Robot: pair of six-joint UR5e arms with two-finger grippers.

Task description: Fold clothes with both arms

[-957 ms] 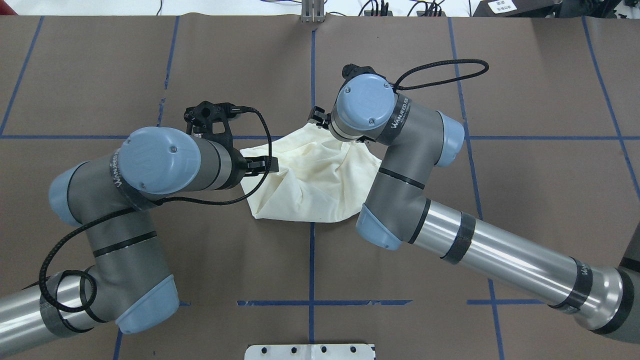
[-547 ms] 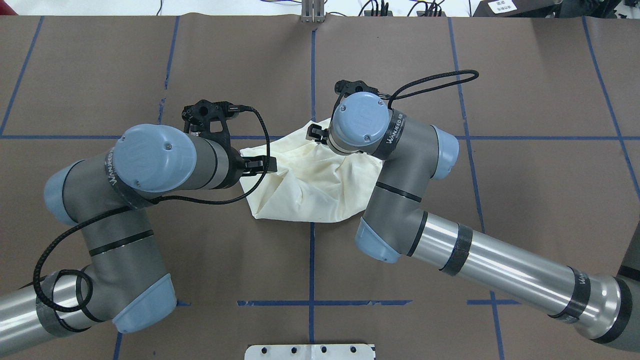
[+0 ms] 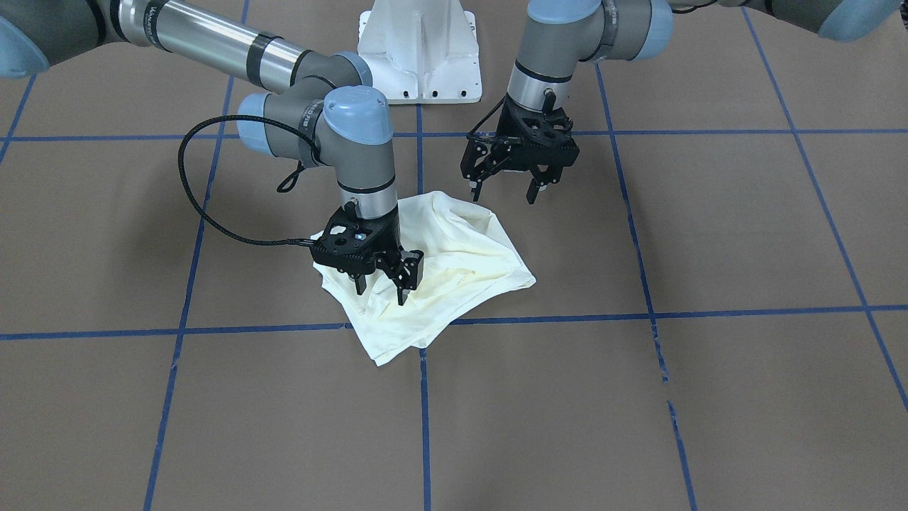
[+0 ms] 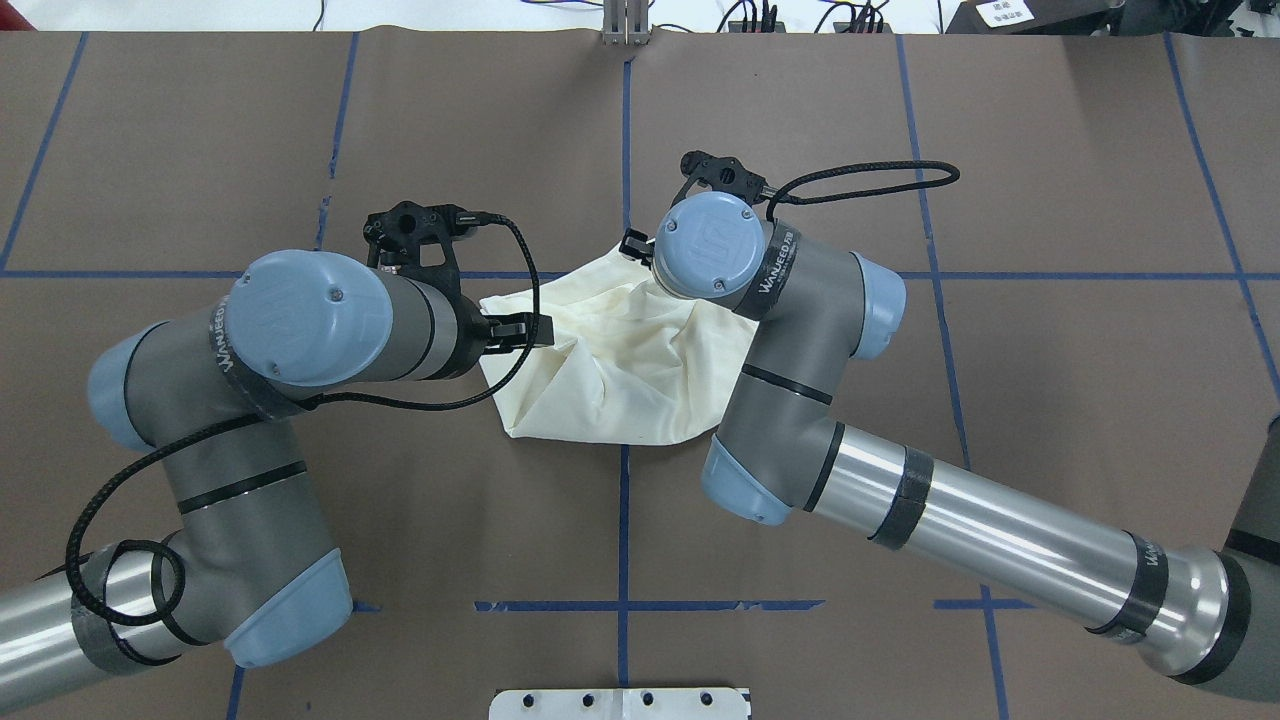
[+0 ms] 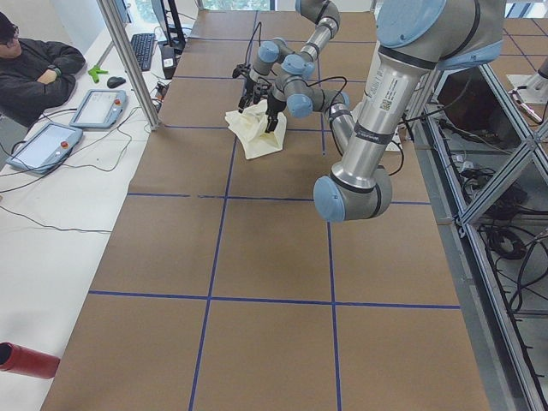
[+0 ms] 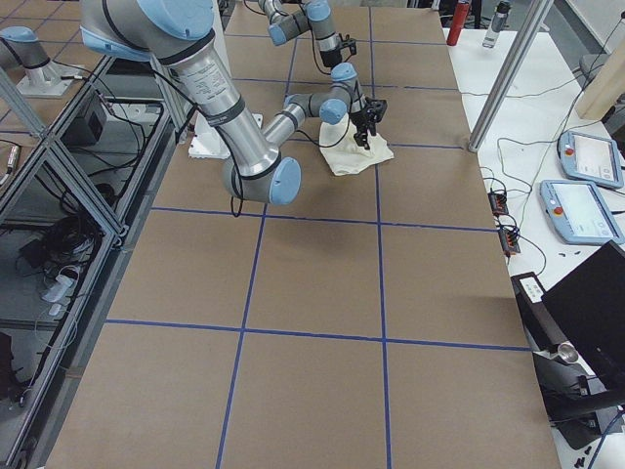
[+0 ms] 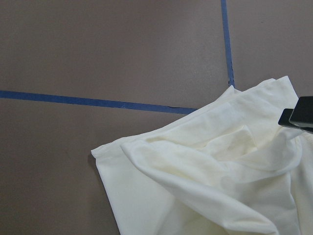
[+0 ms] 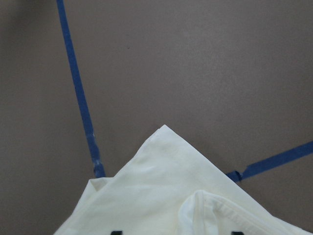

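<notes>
Both arms are working over a bunched cream T-shirt (image 3: 461,259) lying mid-table (image 3: 674,397).
The right gripper (image 3: 381,287) is setting spread jaws onto the soft, creased cotton, seemingly pinching nothing yet. The left gripper (image 3: 502,195) is hovering wide open just beside the shirt's corner. Each should be closing on one hemmed edge, not a thick bunch, before drawing the limp cloth flat.

right pincer (image 3: 381,287) lowered slightly over the T-shirt (image 3: 468,248); left arm (image 4: 305,315) drawn slightly outward
</notes>
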